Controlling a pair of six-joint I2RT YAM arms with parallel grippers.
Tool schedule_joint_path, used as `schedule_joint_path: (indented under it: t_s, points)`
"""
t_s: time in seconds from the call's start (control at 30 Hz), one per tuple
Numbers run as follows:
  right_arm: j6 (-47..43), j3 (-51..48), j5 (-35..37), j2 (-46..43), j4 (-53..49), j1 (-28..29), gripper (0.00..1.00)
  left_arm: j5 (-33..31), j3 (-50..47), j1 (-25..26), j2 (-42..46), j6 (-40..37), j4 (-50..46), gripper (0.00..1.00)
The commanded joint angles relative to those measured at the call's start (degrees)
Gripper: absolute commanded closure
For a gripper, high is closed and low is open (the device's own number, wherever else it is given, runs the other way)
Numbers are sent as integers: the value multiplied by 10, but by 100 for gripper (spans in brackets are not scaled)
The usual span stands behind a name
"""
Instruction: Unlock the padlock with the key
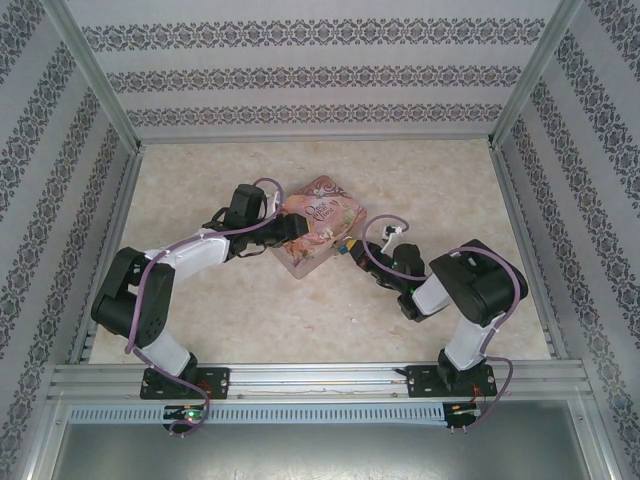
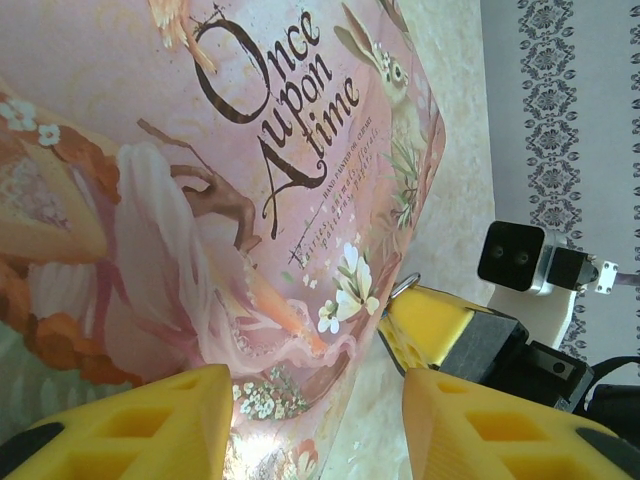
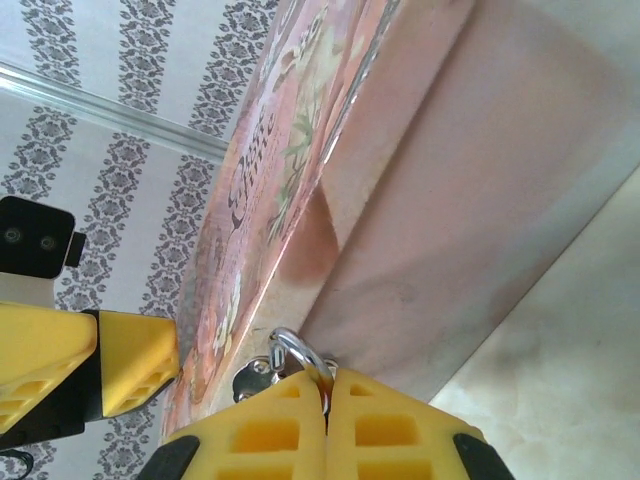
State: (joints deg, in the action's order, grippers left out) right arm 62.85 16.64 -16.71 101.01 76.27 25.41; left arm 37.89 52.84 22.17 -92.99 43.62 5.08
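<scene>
At the middle of the near-right side of the pink illustrated rectangular tin (image 2: pixel 150 230): right gripper (image 3: pixel 327 385) has its yellow fingers pressed fully together, no gap at the seam. A small silver metal loop (image 3: pixel 293 347) sits right at its tips, touching them and lying against the tin's side wall. Can't tell if anything is pinched in the seam, and can't tell if that loop belongs to the lock or to the key.

Tiny teal-blue padlock (image 1: pixel 346 244) is a speck in the top view, between the tin's side and the right gripper and just beside both. Too small for detail.

Over the left part of the tin's lid: left gripper (image 2: pixel 312 378) is about half open, with the lid's edge showing between its two yellow fingers. One finger overlaps the lid edge. On the other side a strip of beige marbled tabletop (image 1: pixel 430 190) shows between finger and tin. Can't tell if it's actually clamping.

Tin rests on the tabletop, rotated so one corner points toward the arm bases.

Lid text reads "Once upon a time" in dark brown script. Smaller lines under it are too fine to read. Lid artwork has a long-haired figure, a rabbit and white flowers.
</scene>
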Motion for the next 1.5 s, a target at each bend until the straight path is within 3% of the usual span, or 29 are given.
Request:
schedule_joint_path:
  t_s: [0.0,0.5,0.93,1.3,1.47]
  points:
    - [-11,-16,13,-18,30,-8,100,-4,-24,15,-4,10,-82,50]
    - [-35,-60,17,-95,0,-39,100,-47,-14,5,77,-22,-93,48]
    - [-87,-61,11,-222,-158,-56,100,-188,-22,-12,222,-154,-176,38]
    - [-159,-49,40,-387,-386,-61,100,-308,-96,-17,352,-302,-154,10]
    - [-185,-42,46,-452,-464,-63,100,-378,-148,-17,396,-354,-122,3]
